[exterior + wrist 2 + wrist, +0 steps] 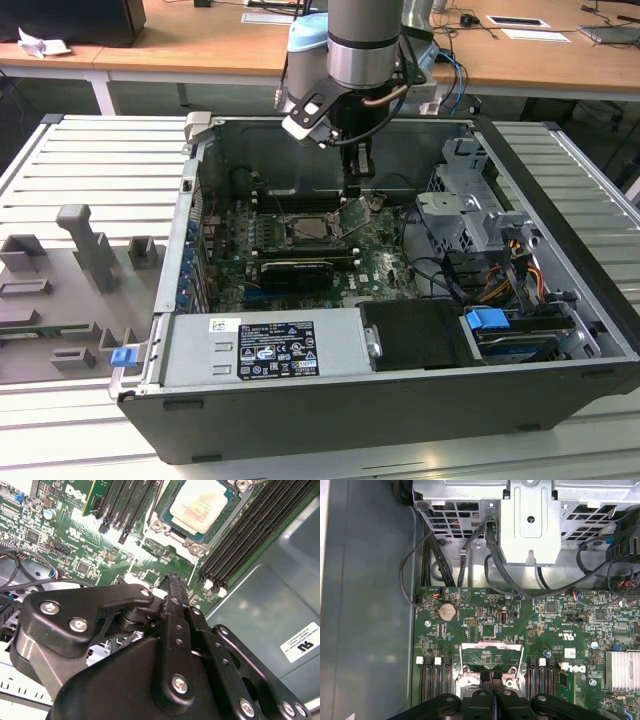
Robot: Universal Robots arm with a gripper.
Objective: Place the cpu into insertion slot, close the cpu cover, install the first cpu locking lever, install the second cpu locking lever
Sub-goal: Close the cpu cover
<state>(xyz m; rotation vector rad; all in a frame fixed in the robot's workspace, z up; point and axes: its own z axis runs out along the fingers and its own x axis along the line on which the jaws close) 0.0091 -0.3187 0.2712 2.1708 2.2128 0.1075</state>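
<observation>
The cpu [202,505] is a small flat square with a pale, shiny, silvery-beige top. It lies flat in the insertion slot [165,524]. The slot has a thin silver rim and sits on the green board [470,612].

The cpu cover [492,645] is a thin silver frame with a big hole in the middle. It is open, off the cpu. In the first wrist view the green board shows through its hole.

In the exterior view the slot is near the middle of the open computer case [400,405]. The cover stands at 3 o'clock from the slot. The gripper [358,190] hangs just above the cover, at 12 o'clock from it.

The gripper's two black fingers [485,675] are pressed together. Their tips are right at the cover's edge. I cannot tell if they touch it or pinch it.

Big white letters [575,669] are printed on the board. A white label [275,350] with small black print is on the silver box at 6 o'clock from the slot. In the second wrist view a white sticker [304,645] is on the grey case wall.
</observation>
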